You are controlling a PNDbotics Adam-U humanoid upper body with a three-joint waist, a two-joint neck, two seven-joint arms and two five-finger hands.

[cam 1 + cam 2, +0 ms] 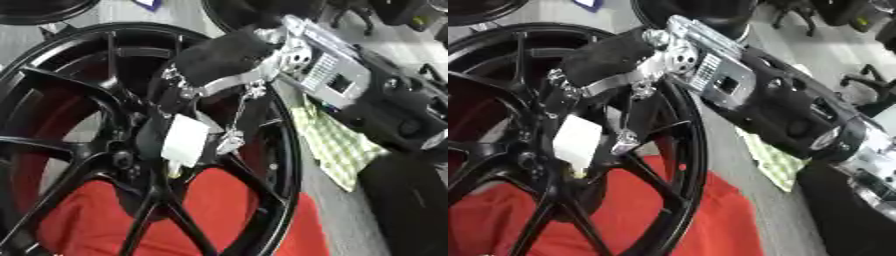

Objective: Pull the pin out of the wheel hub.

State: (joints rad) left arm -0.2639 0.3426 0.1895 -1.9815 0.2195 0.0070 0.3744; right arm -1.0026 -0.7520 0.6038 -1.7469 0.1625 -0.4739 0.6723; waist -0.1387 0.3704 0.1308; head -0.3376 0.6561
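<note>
even bright light, soft blur thruout, faint glare on wheel rim [289, 165].

Glossy black metal wheel hub [79, 150] lies on matt red cloth [227, 210]; checked green cloth [337, 145] beside.

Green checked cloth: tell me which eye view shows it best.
The left eye view: the green checked cloth shows as a long strip beside the wheel rim, below the right arm. In the right eye view the arm hides most of it, leaving a smaller piece.
</note>
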